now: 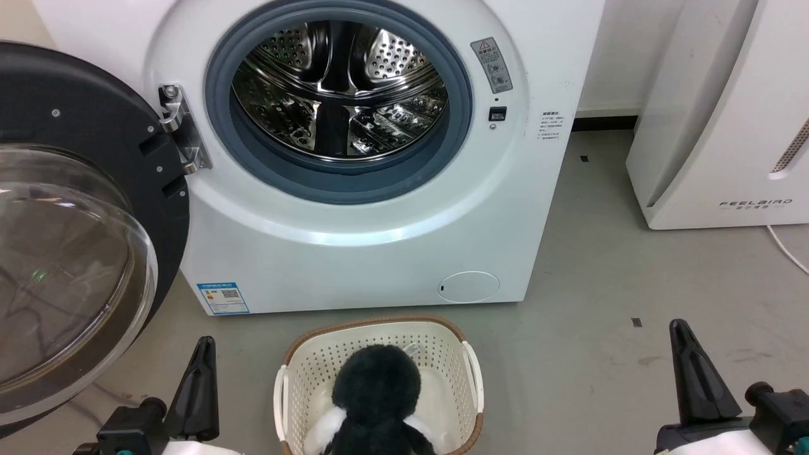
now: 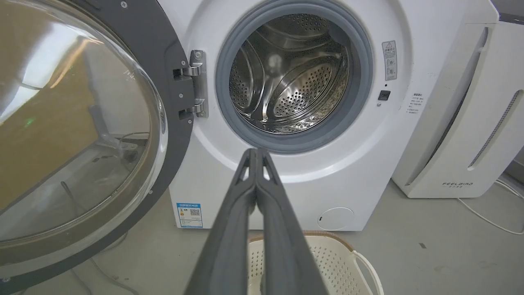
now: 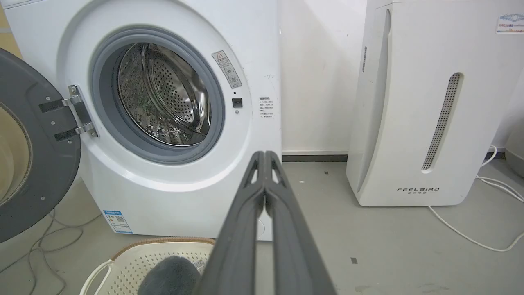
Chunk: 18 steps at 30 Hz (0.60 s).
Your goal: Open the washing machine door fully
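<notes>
The white washing machine (image 1: 354, 253) stands ahead with its steel drum (image 1: 341, 88) exposed inside the blue-grey gasket. Its round black door (image 1: 82, 126) is swung wide open to the left on a metal hinge (image 1: 180, 129), the clear glass bowl (image 1: 63, 265) bulging toward me. The door (image 2: 172, 135) and drum (image 2: 290, 78) also show in the left wrist view, and the door (image 3: 45, 164) in the right wrist view. My left gripper (image 1: 205, 344) is shut at the lower left, below the door and apart from it. My right gripper (image 1: 679, 328) is shut at the lower right, holding nothing.
A cream laundry basket (image 1: 471, 373) with a black-and-white plush toy (image 1: 376, 392) sits on the floor just before the machine. A white FEELBIRD appliance (image 1: 727, 126) stands to the right, with a white cable (image 1: 787, 249) on the grey floor.
</notes>
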Motion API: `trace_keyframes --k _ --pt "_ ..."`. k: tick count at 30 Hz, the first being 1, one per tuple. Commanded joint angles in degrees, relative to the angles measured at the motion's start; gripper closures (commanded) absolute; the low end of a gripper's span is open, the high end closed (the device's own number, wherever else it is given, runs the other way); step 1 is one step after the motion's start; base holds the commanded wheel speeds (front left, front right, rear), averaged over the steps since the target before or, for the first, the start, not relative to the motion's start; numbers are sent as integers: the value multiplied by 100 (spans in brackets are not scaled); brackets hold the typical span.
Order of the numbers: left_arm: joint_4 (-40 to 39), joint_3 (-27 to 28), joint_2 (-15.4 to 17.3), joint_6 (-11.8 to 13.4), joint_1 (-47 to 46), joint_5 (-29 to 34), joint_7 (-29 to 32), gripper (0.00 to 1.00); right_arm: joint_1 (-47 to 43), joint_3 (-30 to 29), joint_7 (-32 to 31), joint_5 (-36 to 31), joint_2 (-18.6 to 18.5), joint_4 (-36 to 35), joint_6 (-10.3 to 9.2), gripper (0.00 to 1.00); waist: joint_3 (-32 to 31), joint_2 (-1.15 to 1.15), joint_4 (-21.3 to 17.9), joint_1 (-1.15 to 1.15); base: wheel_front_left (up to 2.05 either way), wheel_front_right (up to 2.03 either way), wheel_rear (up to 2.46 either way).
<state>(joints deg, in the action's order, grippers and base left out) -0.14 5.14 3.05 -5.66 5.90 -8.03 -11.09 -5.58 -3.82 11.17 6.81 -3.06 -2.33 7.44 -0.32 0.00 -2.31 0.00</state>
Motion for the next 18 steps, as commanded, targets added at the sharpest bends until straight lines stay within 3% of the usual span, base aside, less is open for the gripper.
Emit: trace_keyframes --k 1,18 --pt "4 -12 -2 33 -82 60 26 100 76 14 -28 -73 5 19 1 100 0 0 3 0 0 0 0" --pt "5 -104 -5 131 -175 197 225 100 164 82 -228 -185 7 59 2 100 6 0 45 0 0 0 0"
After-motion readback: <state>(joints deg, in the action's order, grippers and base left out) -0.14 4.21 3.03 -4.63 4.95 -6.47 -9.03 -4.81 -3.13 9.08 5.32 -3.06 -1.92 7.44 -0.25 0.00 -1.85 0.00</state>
